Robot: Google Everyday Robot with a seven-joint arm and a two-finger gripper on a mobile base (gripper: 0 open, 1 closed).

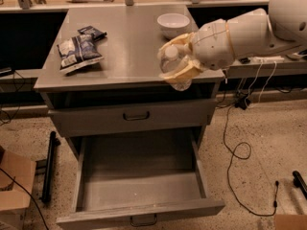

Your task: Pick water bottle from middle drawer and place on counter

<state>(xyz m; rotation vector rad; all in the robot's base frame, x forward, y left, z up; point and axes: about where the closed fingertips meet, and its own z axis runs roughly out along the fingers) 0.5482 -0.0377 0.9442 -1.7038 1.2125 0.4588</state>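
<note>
My gripper (176, 61) is shut on the water bottle (172, 67), a small clear plastic bottle with a white cap, and holds it over the front right edge of the counter (129, 47). The bottle is tilted, its lower end hanging just past the counter's front lip. My white arm reaches in from the right. The middle drawer (139, 186) is pulled out below, a deep grey drawer with a bare floor.
A white bowl (173, 25) stands at the counter's back right. Dark snack bags (79, 49) lie at its left. A shut drawer front with a black handle (136, 116) is above the open one. Cables (237, 147) trail on the floor at right; a cardboard box (14, 181) stands at left.
</note>
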